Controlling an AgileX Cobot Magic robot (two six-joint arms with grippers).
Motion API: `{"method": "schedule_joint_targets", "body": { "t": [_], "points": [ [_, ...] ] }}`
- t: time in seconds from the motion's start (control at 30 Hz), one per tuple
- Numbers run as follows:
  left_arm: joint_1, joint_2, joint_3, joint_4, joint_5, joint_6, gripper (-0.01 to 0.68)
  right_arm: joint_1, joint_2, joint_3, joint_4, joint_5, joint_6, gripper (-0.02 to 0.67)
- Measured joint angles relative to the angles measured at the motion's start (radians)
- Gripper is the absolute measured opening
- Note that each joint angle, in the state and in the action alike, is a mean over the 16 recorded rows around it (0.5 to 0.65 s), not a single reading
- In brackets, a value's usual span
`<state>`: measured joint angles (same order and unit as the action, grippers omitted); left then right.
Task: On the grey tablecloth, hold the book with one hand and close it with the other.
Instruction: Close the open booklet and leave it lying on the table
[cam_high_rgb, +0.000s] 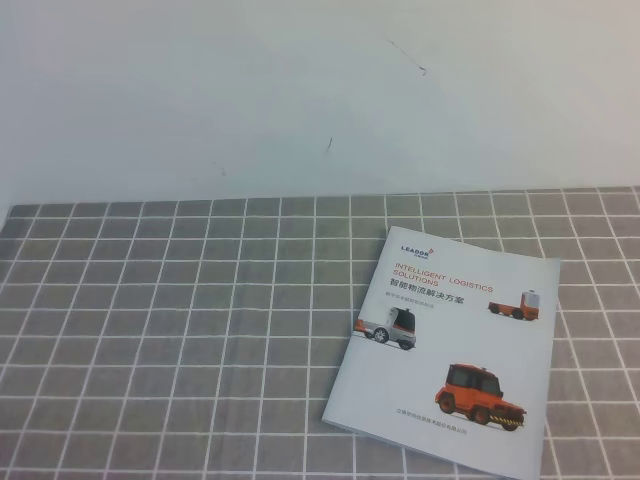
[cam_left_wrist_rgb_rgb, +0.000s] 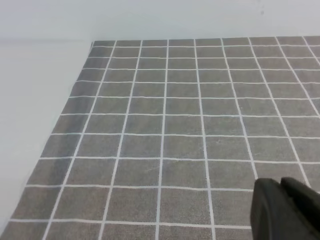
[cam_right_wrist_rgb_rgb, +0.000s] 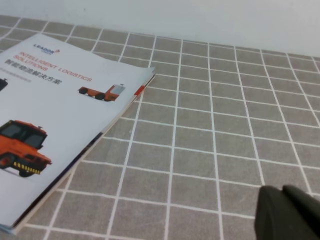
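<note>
Gripper state cannot be determined: each wrist view shows only a black tip, left gripper (cam_left_wrist_rgb_rgb: 285, 210) and right gripper (cam_right_wrist_rgb_rgb: 290, 215), at 5 o'clock. One book (cam_high_rgb: 450, 350) lies closed, cover up, at 4 o'clock on one grey tablecloth (cam_high_rgb: 180, 330).

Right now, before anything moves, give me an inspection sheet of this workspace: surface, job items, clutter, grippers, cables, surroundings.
Surface: grey tablecloth with white grid lines, lying flat; a pale bare tabletop shows beyond its far edge.
Job's things: the book lies closed, cover up, on the right part of the cloth, with orange vehicles and orange title text showing.
Clutter: nothing seen.
Grippers: left gripper and right gripper each show only as a dark shape at the corner of their own wrist view; open or shut cannot be told. Neither touches the book.
Cables: nothing seen.
Surroundings: a few faint dark marks on the pale top.
</note>
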<state>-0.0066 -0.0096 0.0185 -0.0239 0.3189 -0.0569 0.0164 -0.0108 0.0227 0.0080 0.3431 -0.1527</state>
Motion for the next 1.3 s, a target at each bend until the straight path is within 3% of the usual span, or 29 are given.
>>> {"method": "schedule_joint_targets", "body": {
  "t": [0.3, 1.3],
  "points": [
    [0.031, 0.000, 0.000, 0.000, 0.000, 0.007, -0.003, 0.000, 0.000, 0.000, 0.000, 0.000, 0.000, -0.002],
    [0.032, 0.000, 0.000, 0.000, 0.000, 0.015, -0.003, 0.000, 0.000, 0.000, 0.000, 0.000, 0.000, -0.002]
  ]
}}
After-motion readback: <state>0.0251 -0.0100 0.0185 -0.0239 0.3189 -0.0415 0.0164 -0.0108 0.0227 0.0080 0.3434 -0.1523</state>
